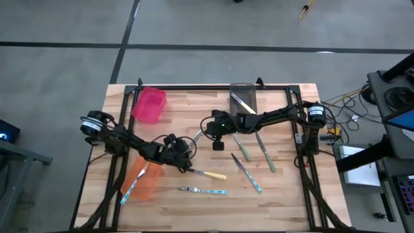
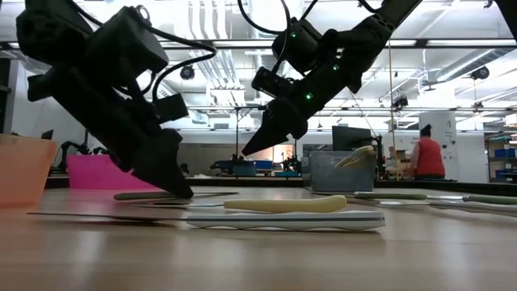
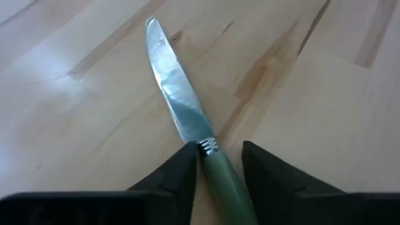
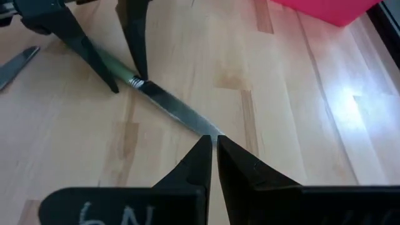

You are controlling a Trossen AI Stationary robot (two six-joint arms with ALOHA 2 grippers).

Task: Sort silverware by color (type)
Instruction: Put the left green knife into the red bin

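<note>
While the high view hides it, wrist views show the left gripper (image 3: 217,164) jaws apart astride a green-handled knife (image 3: 181,109), right gripper (image 4: 212,150) jaws together.

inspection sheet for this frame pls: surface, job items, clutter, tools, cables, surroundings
Surface: wooden table, bare wood between items.
Job's things: green-handled knife flat on the wood at the left tool; yellow-handled knife, blue-handled knife and more knives loose mid-table; one knife in the grey bin; a blue-handled one in the orange bin.
Clutter: pink bin, nothing else seen.
Tools: left tool open, fingers either side of the green handle; right tool shut, above the blade tip.
Cables: bundle off the table's right edge.
Surroundings: a person far behind.
</note>
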